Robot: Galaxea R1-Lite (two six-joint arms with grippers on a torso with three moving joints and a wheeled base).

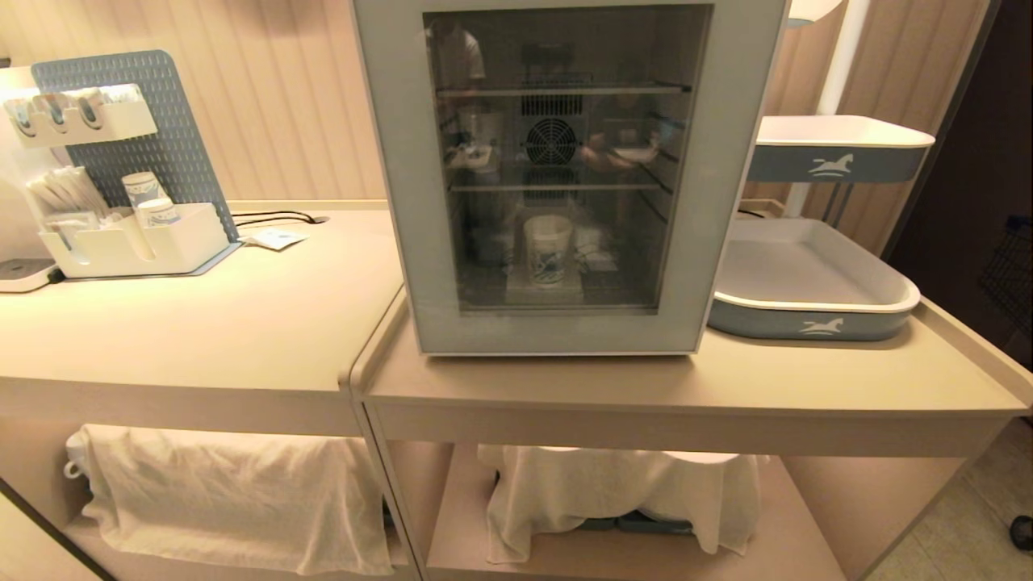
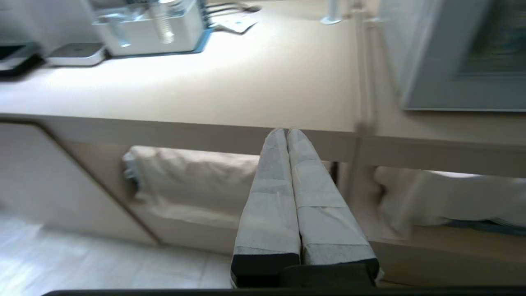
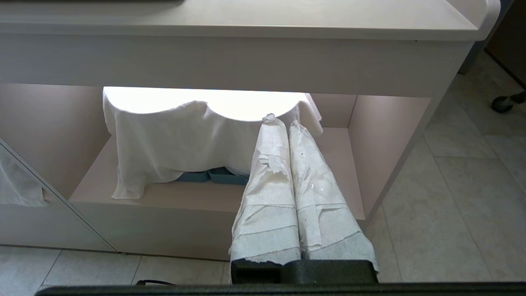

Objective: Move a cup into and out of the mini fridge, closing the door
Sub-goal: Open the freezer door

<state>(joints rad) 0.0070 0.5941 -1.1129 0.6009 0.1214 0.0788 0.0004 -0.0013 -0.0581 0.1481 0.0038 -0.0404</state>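
On the right-hand table [image 1: 565, 387] stood the mini fridge [image 1: 730, 202], its door [image 1: 395, 186] shut flat against the front, and through the tinted glass the cup [image 1: 548, 248] could be seen upright on the fridge floor, below the lower wire shelf and the round fan grille [image 1: 551, 141]. Just beside the fridge on its right lay a white tray [image 1: 807, 282] with a grey-blue band. On the left-hand table a white organiser [image 1: 129, 242] held stacked cups [image 1: 149, 198] against a blue pegboard [image 1: 173, 145]. White cloths [image 1: 234, 492] hung over things on the shelves under both tables.

Neither arm showed in the head view. The left gripper [image 2: 287, 132] had its paper-wrapped fingers [image 2: 267, 197] pressed together, empty, held off the front edge of the left-hand table with the fridge off to one side. The right gripper [image 3: 283, 121] was likewise closed on nothing, low down before the shelf under the fridge table, facing the draped cloth there
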